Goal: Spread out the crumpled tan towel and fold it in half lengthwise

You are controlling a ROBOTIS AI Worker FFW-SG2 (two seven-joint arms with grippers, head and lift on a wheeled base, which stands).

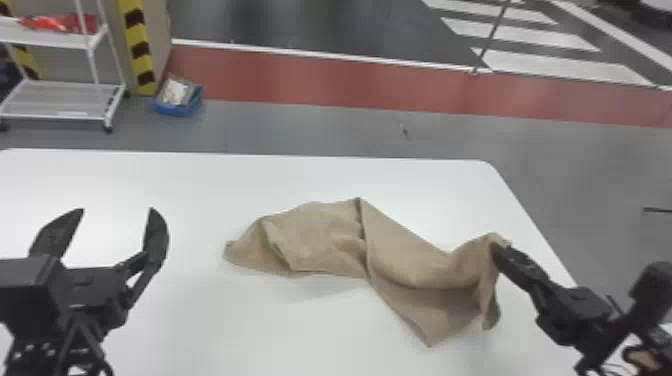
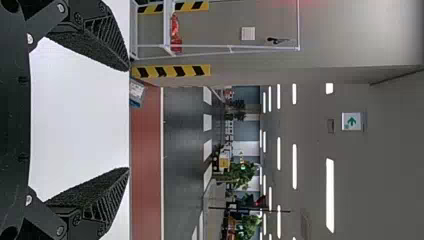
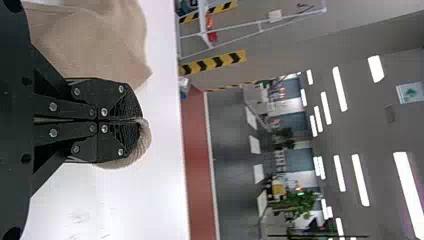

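Observation:
My left gripper (image 1: pixel 117 212) stands open over the table's left side, well left of the tan towel (image 1: pixel 320 235). In the left wrist view, nothing is between the fingers of the left gripper (image 2: pixel 127 120). The towel lies crumpled and stretched sideways, with a peak at its far edge and a corner pointing toward the near edge. At its right end my right gripper (image 1: pixel 500 245) is shut on the fabric and holds it raised. In the right wrist view, the right gripper (image 3: pixel 140 120) pinches a fold of the towel (image 3: pixel 95 40) between closed fingertips.
The white table (image 1: pixel 165 175) extends around the towel, its right edge running close to the right arm. Beyond it on the floor are a blue bin (image 1: pixel 180 107) and a white shelf cart (image 1: pixel 60 100).

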